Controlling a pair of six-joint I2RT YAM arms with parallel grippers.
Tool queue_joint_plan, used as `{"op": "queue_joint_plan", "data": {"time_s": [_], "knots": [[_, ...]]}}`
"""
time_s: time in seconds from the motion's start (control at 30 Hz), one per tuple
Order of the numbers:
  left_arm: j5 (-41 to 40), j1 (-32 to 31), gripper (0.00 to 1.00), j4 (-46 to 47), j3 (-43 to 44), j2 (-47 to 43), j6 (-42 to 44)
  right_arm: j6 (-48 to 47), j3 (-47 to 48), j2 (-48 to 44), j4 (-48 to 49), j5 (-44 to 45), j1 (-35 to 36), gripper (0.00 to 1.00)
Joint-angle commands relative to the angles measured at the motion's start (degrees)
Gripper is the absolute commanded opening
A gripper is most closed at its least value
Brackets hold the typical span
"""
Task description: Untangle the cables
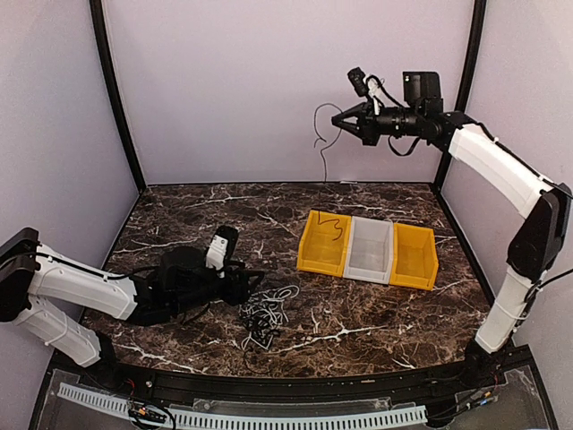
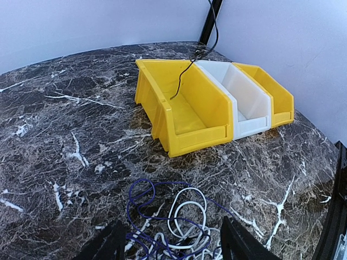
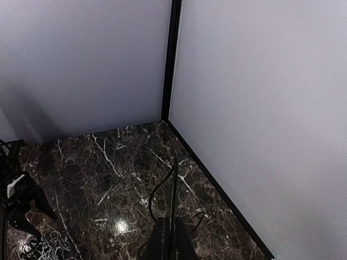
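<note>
A tangle of cables (image 1: 267,315) lies on the marble table: white, dark purple and black loops (image 2: 179,222) piled together. My left gripper (image 1: 243,287) hovers above the table just left of the pile, open, its fingers (image 2: 105,246) straddling the near edge of the tangle without touching it. High at the back my right gripper (image 1: 340,119) is shut on one thin black cable (image 1: 323,157). That cable hangs down and its lower end (image 2: 184,73) rests in the left yellow bin (image 1: 324,242). It runs out between the closed right fingers (image 3: 162,241).
Three bins stand in a row at mid-right: yellow (image 2: 184,108), white (image 2: 246,100), yellow (image 2: 276,95). Grey walls with black corner posts (image 1: 116,98) close the back and sides. A black rail (image 1: 269,381) borders the near edge.
</note>
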Motion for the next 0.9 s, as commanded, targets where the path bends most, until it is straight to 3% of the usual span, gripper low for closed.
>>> {"op": "queue_joint_plan", "data": {"time_s": [0.0,0.4,0.67,0.87], "knots": [[-1.43,-0.07,0.63,0.05,-1.63,-2.13,0.15,-3.27,-12.16,-5.45,6.26,3.84,-0.16,0.0],[-0.64,-0.09,0.63,1.0,-1.4,0.21,-0.08,-7.92,-24.17,-4.47,-0.8,5.05,-0.42,0.0],[-0.67,-0.07,0.63,0.92,-1.35,0.64,-0.42,-8.38,-25.5,0.81,-2.23,8.09,0.31,0.0],[-1.13,-0.08,0.63,0.45,-1.77,0.53,-0.9,-8.51,-20.5,6.27,-1.18,15.12,0.72,0.0]]}}
